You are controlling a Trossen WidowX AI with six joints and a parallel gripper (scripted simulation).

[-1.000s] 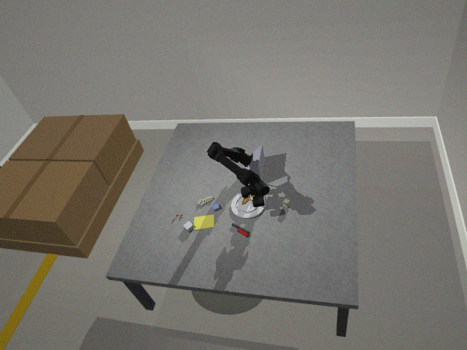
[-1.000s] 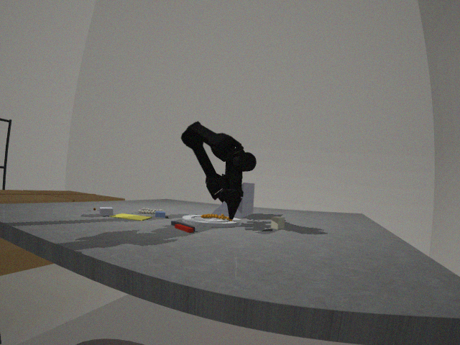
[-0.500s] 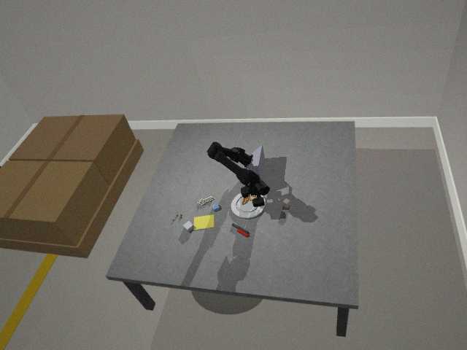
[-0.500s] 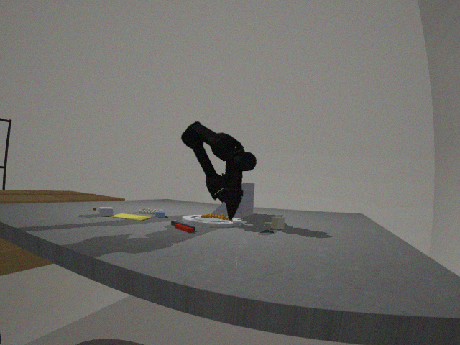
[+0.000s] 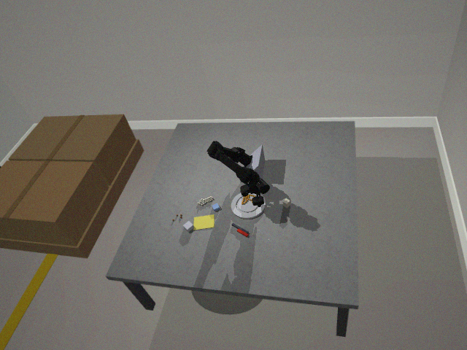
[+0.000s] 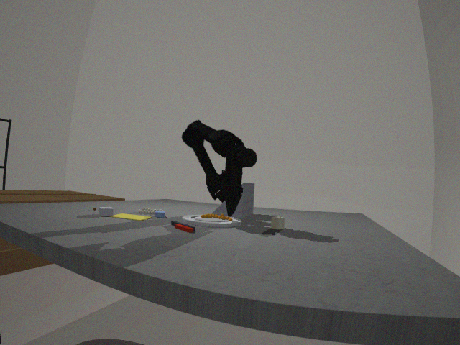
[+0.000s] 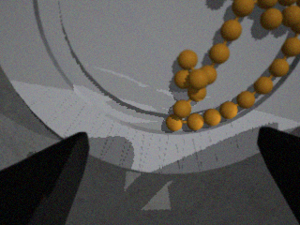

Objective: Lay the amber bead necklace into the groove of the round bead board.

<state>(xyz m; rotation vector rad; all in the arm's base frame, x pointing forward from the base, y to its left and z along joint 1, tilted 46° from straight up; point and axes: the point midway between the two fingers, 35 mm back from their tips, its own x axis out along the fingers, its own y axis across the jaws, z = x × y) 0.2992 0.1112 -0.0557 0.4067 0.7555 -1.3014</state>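
Now the black parallel-jaw gripper (image 7: 171, 155) hangs released, holding nothing, above the round grey bead board (image 7: 61, 112) where the amber bead necklace (image 7: 213, 114) lies partly along the groove.

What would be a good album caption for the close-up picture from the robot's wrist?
Open hand above the round bead board, amber bead necklace lying partly along its groove, partly bunched.
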